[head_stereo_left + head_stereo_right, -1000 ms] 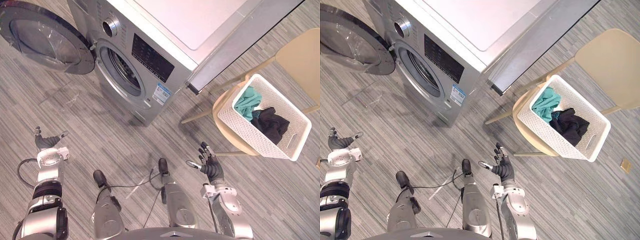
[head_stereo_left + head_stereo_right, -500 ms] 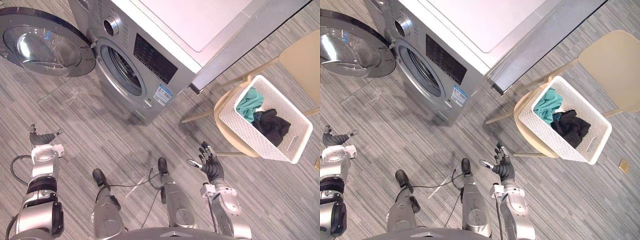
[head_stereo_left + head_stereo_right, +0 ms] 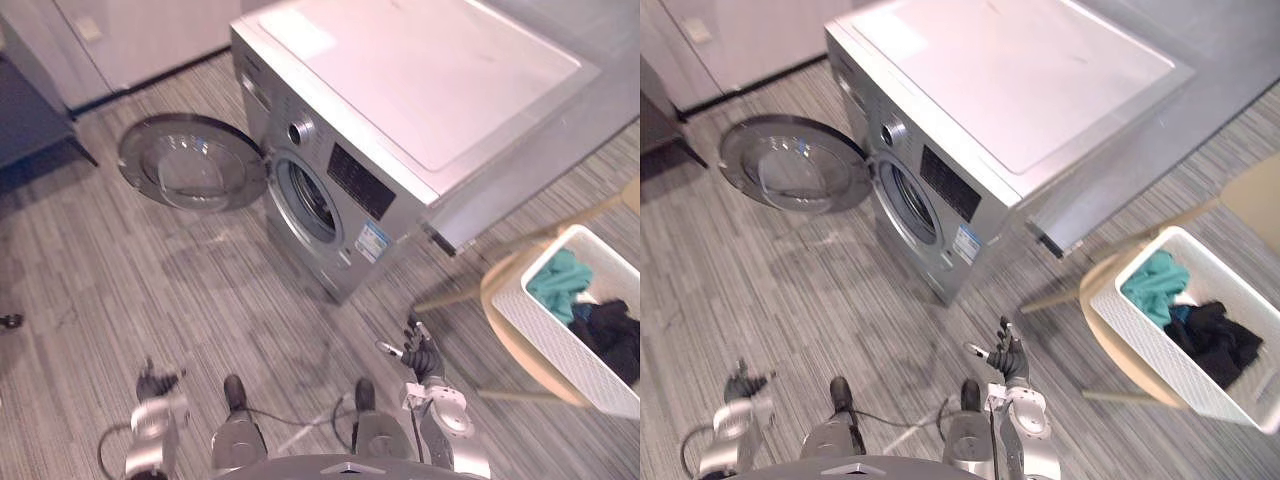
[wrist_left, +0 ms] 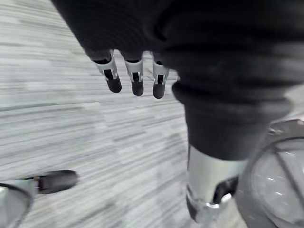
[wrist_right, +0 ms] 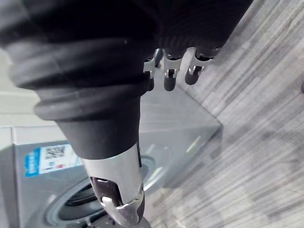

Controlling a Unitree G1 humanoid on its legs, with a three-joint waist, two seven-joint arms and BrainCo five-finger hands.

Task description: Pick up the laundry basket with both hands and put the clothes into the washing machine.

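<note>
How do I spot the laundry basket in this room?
Find the big silver washing machine with its round door open. Right of it stands a tan chair, and on its seat sits the laundry basket: white, perforated, holding teal and black clothes.

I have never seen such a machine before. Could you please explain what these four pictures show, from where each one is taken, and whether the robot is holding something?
This is a humanoid robot with two arms, and each arm ends in a hand. The two wide pictures come from cameras on its head, looking down at the floor in front of it. A washing machine stands there with its round door swung open. To the robot's right, a white laundry basket sits on a beige chair. A teal garment and a black garment lie inside it.

The two close pictures each come from a camera on one wrist, looking along that hand. The big dark ribbed cover belongs to the thumb. The left hand and the right hand are both open and empty, well apart from the basket.
</note>
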